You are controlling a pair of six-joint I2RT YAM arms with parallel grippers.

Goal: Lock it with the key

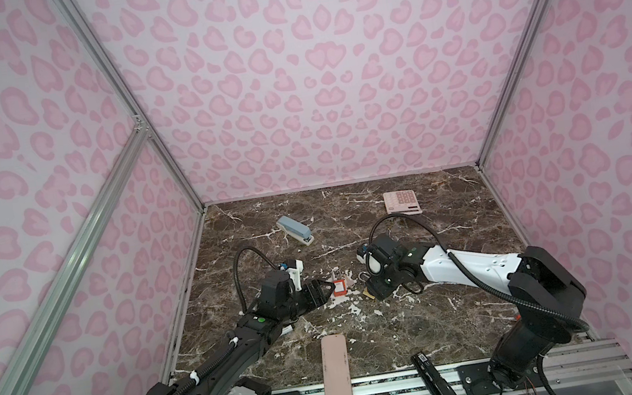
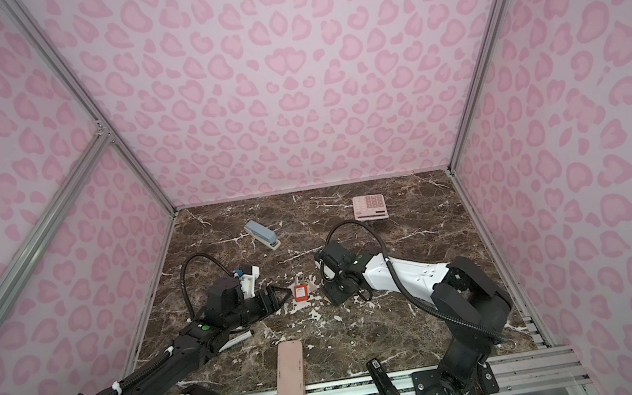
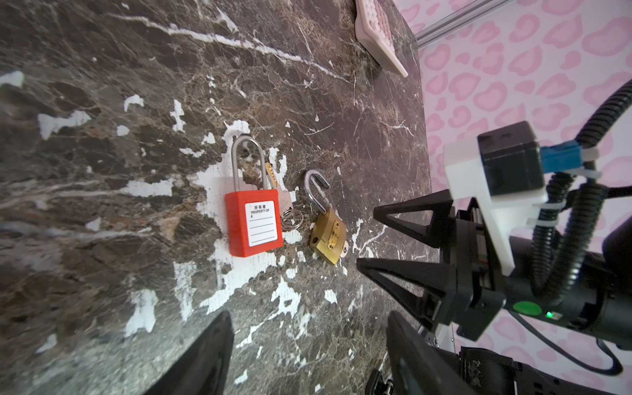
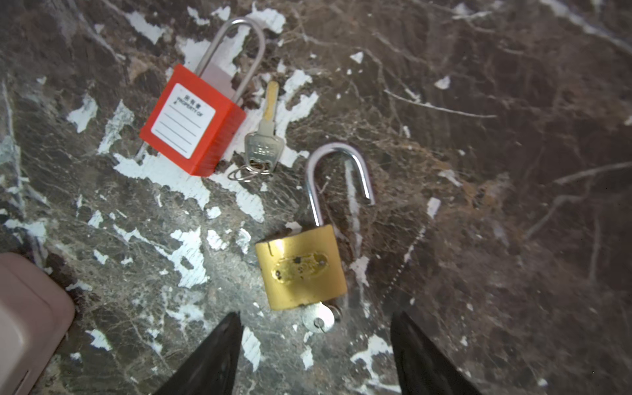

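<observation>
The brass padlock (image 4: 301, 266) lies flat near the middle of the counter (image 1: 409, 332). Its long axis runs 11 to 5 o'clock in both top views, with the shackle toward 11. The shackle is sprung open, its free leg on the 3 o'clock side. A key (image 4: 319, 319) sits in the body's 5 o'clock end, with only its round head showing.

At the lock's 9 o'clock lies a red padlock (image 4: 193, 119), with its shackle toward 12, closed and label up. Between the two locks lies a loose key (image 4: 265, 136), blade toward 12 and ring toward 6, just beside the red body.

The right fingers (image 4: 219, 352) are spread wide. Their tips are near the keyed end, one on either side of the key head, and they grip nothing. The left fingers (image 3: 205, 355) are also spread and empty, with their tips near the red padlock's 9 o'clock side.

A pink case (image 1: 335, 368) lies closed at the counter's 6 o'clock edge, its long axis 12 to 6. Its contents cannot be seen.
</observation>
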